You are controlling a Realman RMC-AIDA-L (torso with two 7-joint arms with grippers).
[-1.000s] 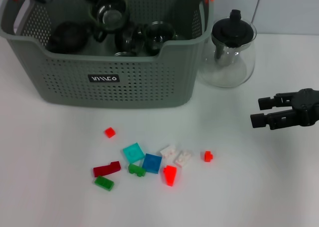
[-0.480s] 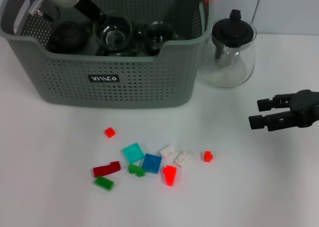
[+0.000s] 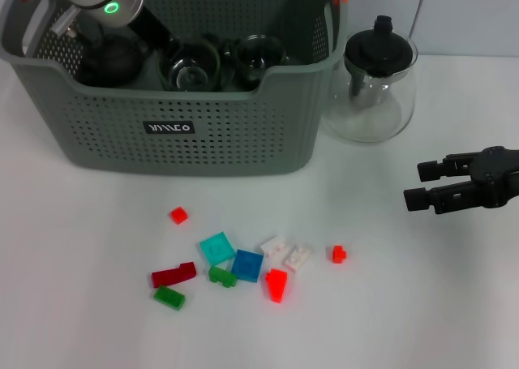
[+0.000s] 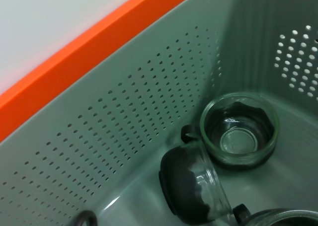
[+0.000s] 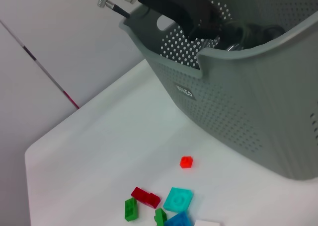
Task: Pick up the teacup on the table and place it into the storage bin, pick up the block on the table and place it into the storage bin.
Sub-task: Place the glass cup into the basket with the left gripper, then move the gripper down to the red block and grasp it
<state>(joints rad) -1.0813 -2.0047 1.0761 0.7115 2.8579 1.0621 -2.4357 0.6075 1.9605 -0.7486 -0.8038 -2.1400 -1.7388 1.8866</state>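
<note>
White tabletop [image 3: 97, 304] had loads of open room around the blocks [image 3: 247, 265], all light, hard and small, so pinch across the flat sides. Left hand [image 3: 162, 40] was down inside the storage bin [image 3: 186, 134] holding a slick, fragile glass teacup [image 3: 190, 65]. Right hand [image 3: 423, 184] hung released beside the teapot [image 3: 375, 81].

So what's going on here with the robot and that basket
The left arm is reaching down into the grey-green storage bin, lowering a glass teacup among the other glass teacups already inside. Its gripper is hidden in the bin. The right gripper hangs idle and open over the table to the right, below the glass teapot. A scatter of small coloured blocks lies on the table in front of the bin, none picked up yet.
</note>
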